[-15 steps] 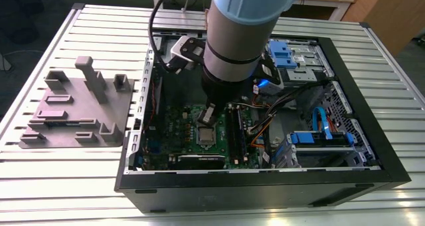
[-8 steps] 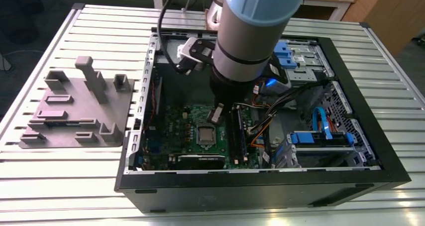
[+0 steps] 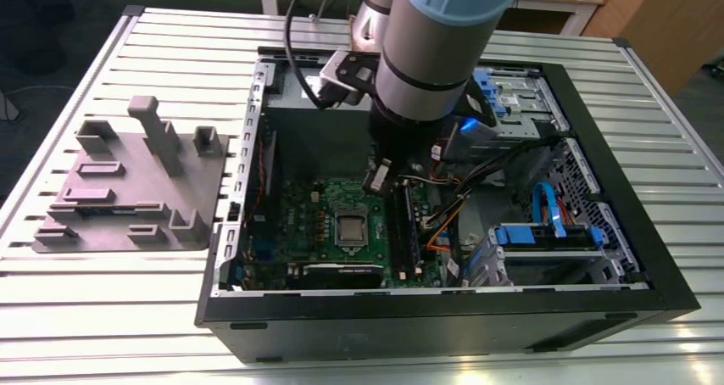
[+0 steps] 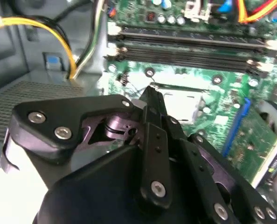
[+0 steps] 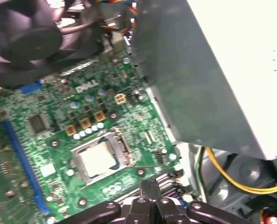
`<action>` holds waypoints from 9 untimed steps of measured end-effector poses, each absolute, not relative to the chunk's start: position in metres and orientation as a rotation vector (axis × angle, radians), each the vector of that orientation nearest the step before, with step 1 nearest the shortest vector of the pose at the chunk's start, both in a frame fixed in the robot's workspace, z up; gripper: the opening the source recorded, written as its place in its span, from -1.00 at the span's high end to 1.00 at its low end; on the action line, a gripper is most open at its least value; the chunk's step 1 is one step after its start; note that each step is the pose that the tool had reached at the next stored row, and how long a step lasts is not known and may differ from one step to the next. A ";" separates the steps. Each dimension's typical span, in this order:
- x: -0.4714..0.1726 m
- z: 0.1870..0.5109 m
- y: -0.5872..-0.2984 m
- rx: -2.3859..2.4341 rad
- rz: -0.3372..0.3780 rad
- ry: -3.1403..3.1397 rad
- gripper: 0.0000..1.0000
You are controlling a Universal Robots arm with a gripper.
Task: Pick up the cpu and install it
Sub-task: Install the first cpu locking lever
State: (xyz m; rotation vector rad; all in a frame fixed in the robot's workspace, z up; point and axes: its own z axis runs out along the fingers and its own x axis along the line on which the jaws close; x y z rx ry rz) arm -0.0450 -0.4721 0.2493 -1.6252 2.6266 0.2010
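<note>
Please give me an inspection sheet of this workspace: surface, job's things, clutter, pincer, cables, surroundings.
Surface: ribbed metal table.
Job's things: cpu lies flat in the motherboard's socket, also in the first wrist view.
Clutter: grey fixture block beside the computer case, at the exterior view's left.
Pincer: pincer shut, empty, above the board beside the socket.
Cables: yellow wires, blue cables inside the case.
Surroundings: wooden furniture.

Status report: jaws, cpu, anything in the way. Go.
Gripper inside the computer case, jaws shut and empty, above the motherboard. Cpu seated in the socket frame. Nothing between them.
</note>
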 end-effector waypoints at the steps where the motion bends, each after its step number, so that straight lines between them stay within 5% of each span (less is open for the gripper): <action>1: -0.044 0.249 -0.470 -1.625 0.201 2.626 0.80; 9: -0.041 0.246 -0.457 -1.625 0.202 2.626 0.80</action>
